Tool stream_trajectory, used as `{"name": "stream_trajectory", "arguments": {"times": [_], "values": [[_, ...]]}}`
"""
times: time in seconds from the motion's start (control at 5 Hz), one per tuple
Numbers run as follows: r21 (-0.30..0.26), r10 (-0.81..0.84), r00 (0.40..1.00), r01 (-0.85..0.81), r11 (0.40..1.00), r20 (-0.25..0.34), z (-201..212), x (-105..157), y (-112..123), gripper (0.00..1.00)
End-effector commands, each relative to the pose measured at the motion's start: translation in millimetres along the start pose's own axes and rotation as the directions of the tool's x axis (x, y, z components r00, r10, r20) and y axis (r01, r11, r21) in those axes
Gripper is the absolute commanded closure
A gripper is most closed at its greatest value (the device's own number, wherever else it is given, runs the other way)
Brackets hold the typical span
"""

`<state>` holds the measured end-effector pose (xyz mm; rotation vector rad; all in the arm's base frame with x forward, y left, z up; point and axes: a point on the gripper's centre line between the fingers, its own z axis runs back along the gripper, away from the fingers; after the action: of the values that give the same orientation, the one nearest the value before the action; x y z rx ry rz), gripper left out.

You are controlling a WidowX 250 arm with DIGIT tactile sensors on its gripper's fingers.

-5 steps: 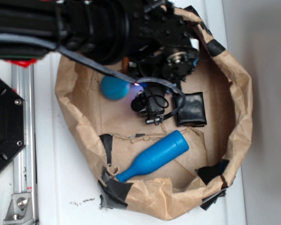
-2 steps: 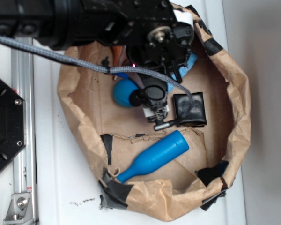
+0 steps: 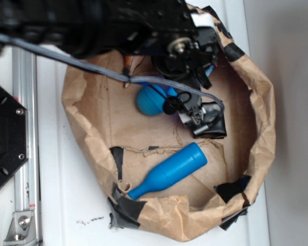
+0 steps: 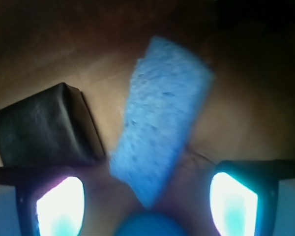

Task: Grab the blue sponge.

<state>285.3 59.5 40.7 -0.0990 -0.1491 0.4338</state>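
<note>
In the wrist view the blue sponge [image 4: 160, 123] lies flat on brown paper, a speckled light-blue block slanting from upper right to lower left. Its lower corner reaches down between my two fingertips. My gripper [image 4: 145, 204] is open, the glowing fingertips [image 4: 56, 206] far apart, touching nothing. In the exterior view the arm hides nearly all of the blue sponge; only a sliver [image 3: 210, 70] shows. There the gripper [image 3: 195, 115] hangs over the left edge of the black pouch.
A black square pouch [image 4: 44, 125] [image 3: 216, 129] lies beside the sponge. A teal-blue ball [image 3: 151, 100] [image 4: 147, 227] rests close to the gripper. A blue bottle-shaped pin [image 3: 169, 171] lies nearer the front. The crumpled paper wall [image 3: 262, 107] rings everything.
The arm and gripper have shifted a little to the right, to the pouch's edge. The teal-blue ball has rolled right with them.
</note>
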Motion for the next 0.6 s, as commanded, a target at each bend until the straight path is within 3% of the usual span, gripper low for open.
{"name": "stream_trajectory", "arguments": {"times": [0.0, 0.4], "values": [[-0.019, 0.092, 0.996, -0.092, 0.996, 0.014, -21, 21, 4, 0.00], [0.099, 0.098, 0.992, -0.091, 0.991, -0.077, -50, 28, 9, 0.00]]}}
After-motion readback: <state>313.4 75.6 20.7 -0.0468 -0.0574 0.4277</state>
